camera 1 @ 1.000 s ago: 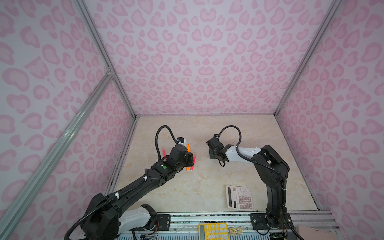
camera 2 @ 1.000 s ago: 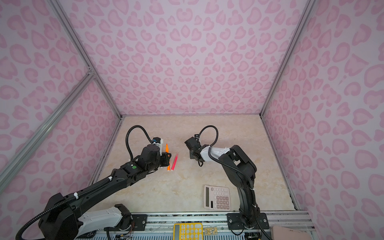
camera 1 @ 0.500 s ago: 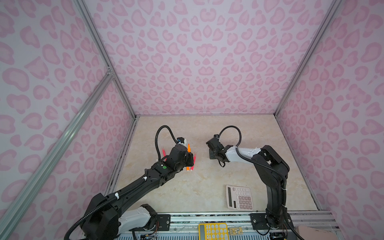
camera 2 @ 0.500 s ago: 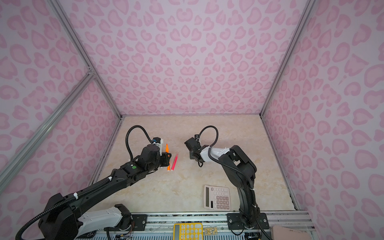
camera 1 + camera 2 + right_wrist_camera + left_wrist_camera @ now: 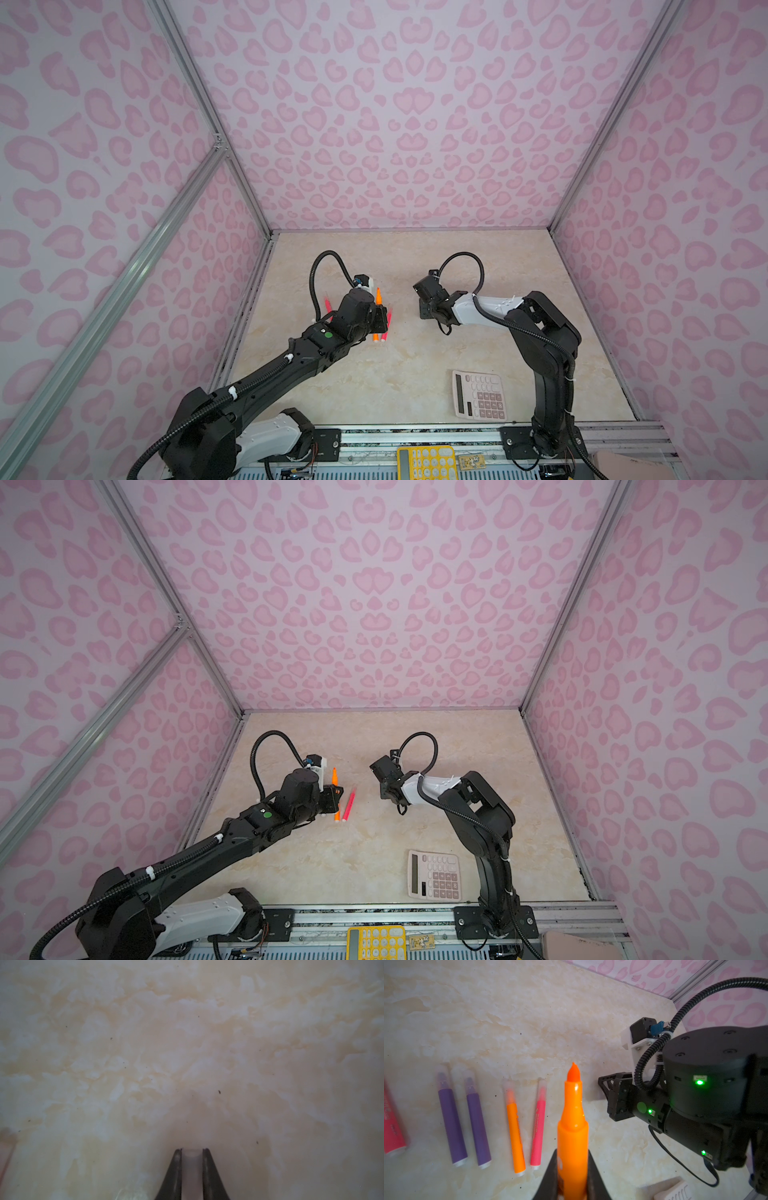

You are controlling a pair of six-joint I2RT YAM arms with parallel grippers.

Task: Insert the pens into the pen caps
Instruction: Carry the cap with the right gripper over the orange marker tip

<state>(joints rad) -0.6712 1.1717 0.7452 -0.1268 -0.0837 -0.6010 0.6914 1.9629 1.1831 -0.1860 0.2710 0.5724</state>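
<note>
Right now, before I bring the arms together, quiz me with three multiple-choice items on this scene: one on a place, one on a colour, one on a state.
1. Where does the pale calculator lie?
A. Between the two grippers.
B. On the table at the front, near the base of the right arm.
C. Against the back wall.

2. What colour is the pen that the left gripper holds?
A. Purple.
B. Pink.
C. Orange.

3. How does the right gripper stand?
A. Open and empty.
B. Shut on a clear cap.
C. Shut on a purple pen.

Answers:
1 B: both top views show it at the front of the table, close to that base.
2 C: the left wrist view shows an orange pen, tip bare, in the grip.
3 B: the right wrist view shows the clear cap pinched in the grip.
</note>
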